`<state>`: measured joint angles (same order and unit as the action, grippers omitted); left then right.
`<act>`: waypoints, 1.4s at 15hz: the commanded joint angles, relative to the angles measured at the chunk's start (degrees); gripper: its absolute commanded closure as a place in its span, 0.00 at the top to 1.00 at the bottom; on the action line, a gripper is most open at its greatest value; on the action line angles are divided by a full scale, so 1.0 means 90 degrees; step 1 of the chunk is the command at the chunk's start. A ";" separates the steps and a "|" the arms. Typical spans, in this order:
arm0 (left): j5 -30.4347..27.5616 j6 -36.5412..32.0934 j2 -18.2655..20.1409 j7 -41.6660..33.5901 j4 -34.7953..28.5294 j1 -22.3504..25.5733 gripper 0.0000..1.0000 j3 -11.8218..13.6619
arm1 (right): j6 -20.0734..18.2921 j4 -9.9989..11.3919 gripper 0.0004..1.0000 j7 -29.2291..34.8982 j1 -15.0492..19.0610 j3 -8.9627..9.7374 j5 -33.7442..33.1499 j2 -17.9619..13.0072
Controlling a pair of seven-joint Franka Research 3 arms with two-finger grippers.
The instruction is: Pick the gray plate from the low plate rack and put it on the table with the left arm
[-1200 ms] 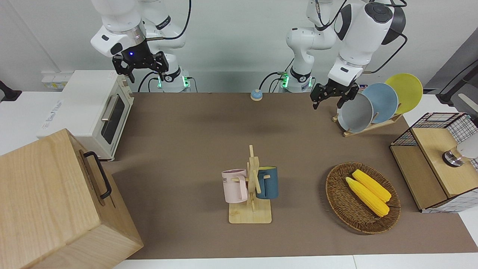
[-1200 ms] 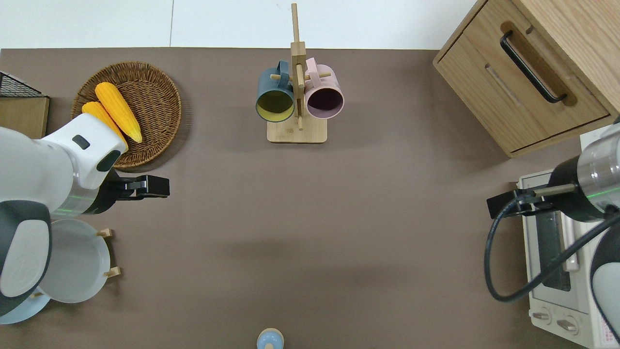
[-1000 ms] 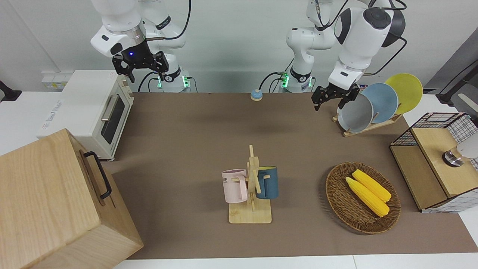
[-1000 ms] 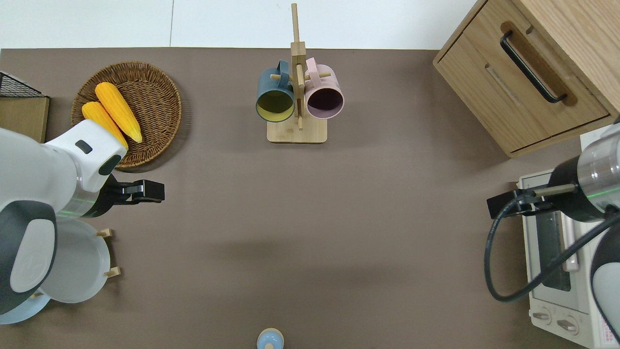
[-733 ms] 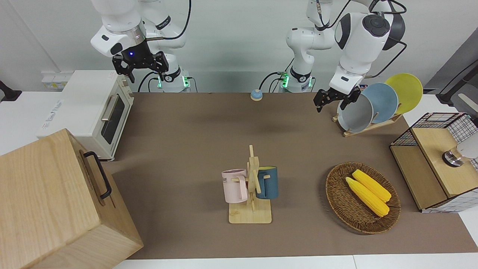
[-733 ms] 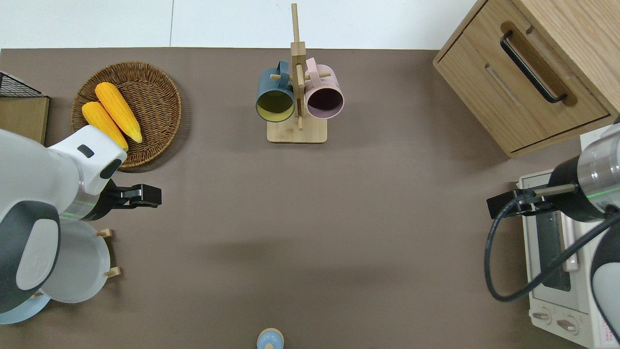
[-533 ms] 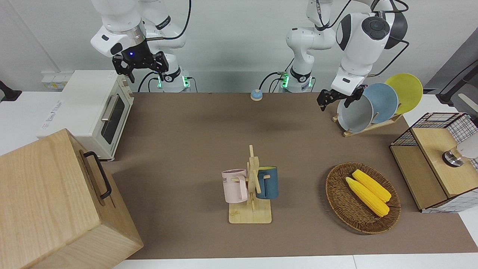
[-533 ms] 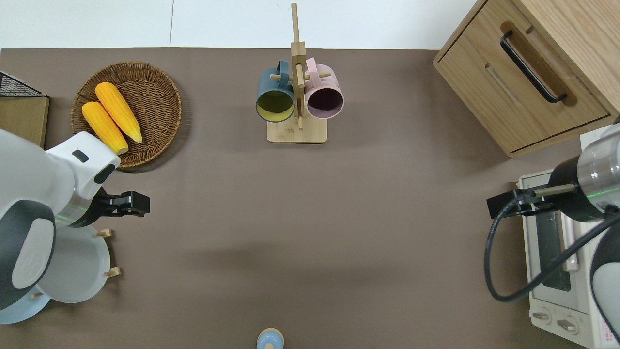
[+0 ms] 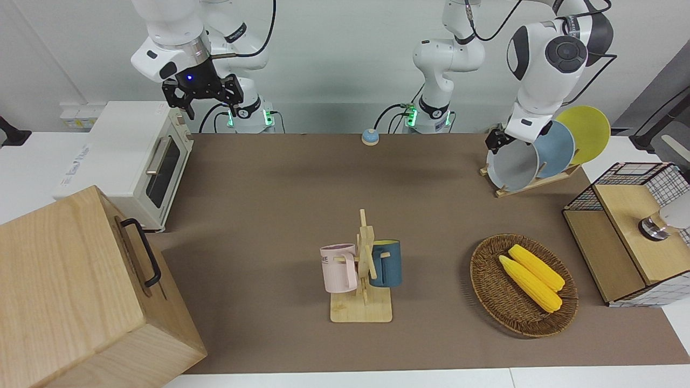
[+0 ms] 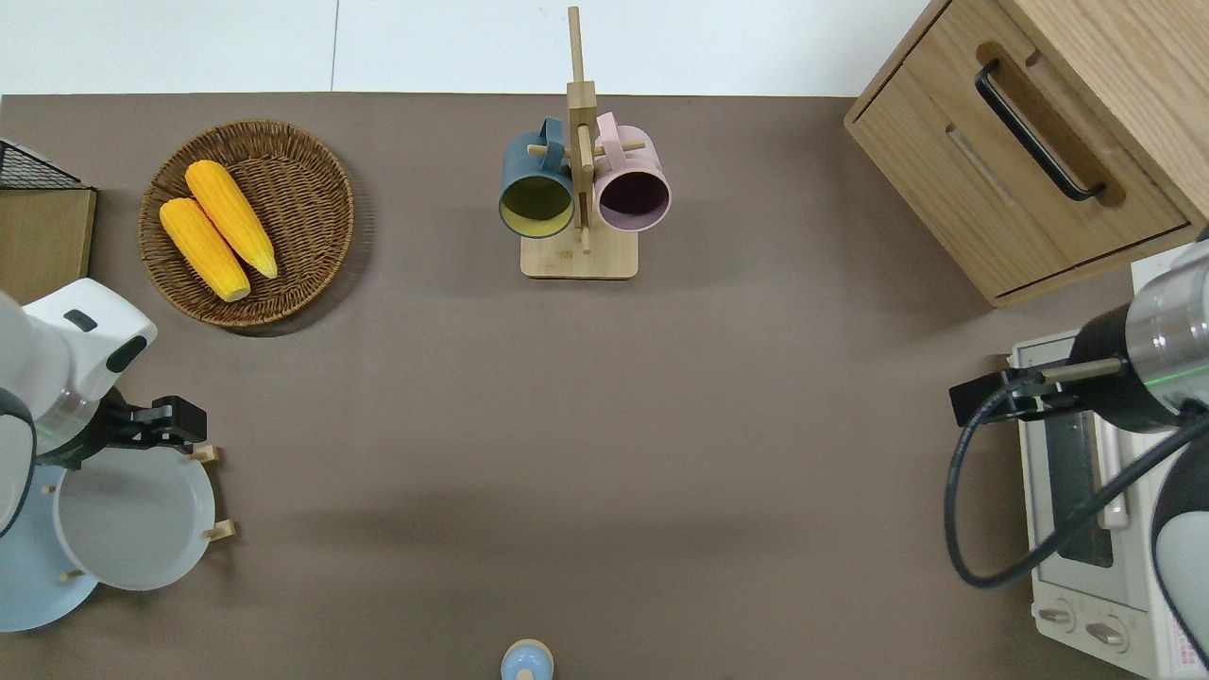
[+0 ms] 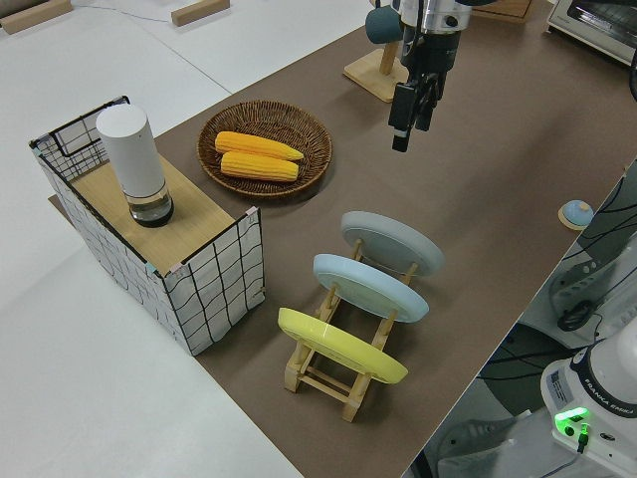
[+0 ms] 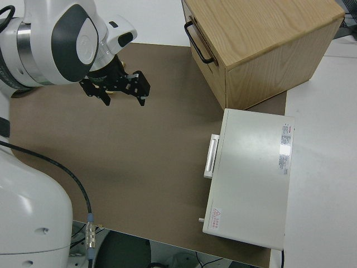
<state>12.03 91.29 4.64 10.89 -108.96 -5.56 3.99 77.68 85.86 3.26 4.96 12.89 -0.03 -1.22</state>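
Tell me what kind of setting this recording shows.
Probably a robotics lab staged as a kitchen: two arms at a table with a toaster oven, a plate rack and a mug tree.

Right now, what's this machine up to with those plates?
The left arm's tool hangs over the upper rim of the gray plate, which stands in the low plate rack with a blue and a yellow plate. It holds nothing; the plate is not yet lifted. The right arm is parked.
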 commanded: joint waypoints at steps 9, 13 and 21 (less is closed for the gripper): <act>0.1241 -0.0398 -0.0662 -0.0663 -0.0227 -0.0056 0.99 0.0543 | -0.0096 -0.0038 0.99 -0.0021 0.0084 0.0042 0.0023 -0.0030; 0.1319 -0.0290 -0.0975 -0.0673 -0.0208 -0.0085 0.86 0.0728 | -0.0096 -0.0038 0.99 -0.0021 0.0094 0.0042 0.0023 -0.0030; 0.1310 -0.0251 -0.1063 -0.0663 -0.0208 -0.0076 0.09 0.0768 | -0.0096 -0.0038 0.99 -0.0021 0.0094 0.0042 0.0023 -0.0030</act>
<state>22.85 88.39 -4.79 5.43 -110.80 -5.61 10.16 77.68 85.86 3.26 4.96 12.89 -0.03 -1.22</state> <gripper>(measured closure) 0.612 0.009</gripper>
